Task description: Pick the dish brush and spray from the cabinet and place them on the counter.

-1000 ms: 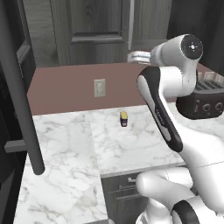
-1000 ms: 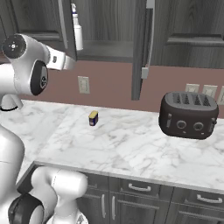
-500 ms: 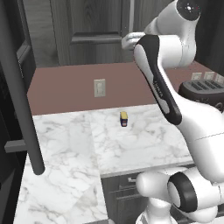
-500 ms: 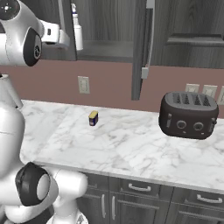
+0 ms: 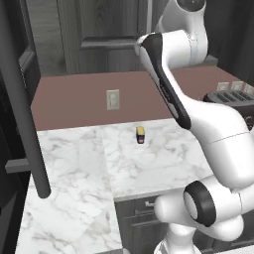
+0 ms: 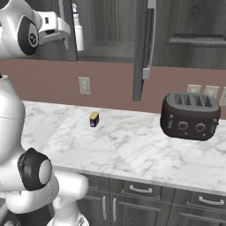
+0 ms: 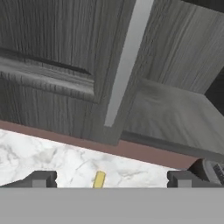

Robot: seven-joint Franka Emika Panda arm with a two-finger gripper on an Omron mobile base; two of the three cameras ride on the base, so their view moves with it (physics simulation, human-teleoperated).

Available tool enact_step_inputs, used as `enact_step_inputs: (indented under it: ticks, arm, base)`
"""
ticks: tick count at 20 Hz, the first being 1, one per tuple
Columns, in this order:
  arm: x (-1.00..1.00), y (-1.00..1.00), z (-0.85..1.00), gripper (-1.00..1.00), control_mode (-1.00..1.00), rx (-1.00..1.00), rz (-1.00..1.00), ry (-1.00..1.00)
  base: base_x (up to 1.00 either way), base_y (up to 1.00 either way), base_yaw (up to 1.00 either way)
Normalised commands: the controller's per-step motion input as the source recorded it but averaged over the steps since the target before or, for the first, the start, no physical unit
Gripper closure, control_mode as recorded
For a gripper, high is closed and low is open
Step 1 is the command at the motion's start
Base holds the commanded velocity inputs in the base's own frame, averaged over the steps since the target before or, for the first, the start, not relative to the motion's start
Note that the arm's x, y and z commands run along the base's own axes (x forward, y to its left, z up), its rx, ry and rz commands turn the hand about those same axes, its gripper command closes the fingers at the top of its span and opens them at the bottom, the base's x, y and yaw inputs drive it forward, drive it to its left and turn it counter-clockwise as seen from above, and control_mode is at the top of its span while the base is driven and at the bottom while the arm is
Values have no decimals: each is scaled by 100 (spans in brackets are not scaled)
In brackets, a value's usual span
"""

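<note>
Tool (image 7: 112,179) wide, empty; wood-grain cabinet (image 7: 65,65) panelled; veined marble counter (image 6: 132,145).

Count by kind: one spray bottle (image 6: 79,34), standing in the open cabinet (image 6: 110,31). One small yellow-and-dark block (image 6: 94,119) on the counter (image 6: 132,150). One toaster (image 6: 190,116), four slots on top, two knobs on its front. Wall outlets: one (image 6: 84,85) left of the hanging door, two more (image 6: 202,92) above the toaster, a possible third cut off at the frame edge. One gripper (image 7: 109,179).
</note>
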Motion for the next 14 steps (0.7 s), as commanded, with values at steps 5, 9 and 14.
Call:
enact_step_inputs:
  ticks: [5, 9, 14]
  arm:
    - [31, -3, -16, -100, -100, -1, -2, -4]
    - [62, -1, -9, -100, -100, 5, -9, -6]
    - [58, 5, -7, -100, -100, 3, -9, -5]
  base:
    - [0, 0, 0]
    - [0, 0, 0]
    - [0, 0, 0]
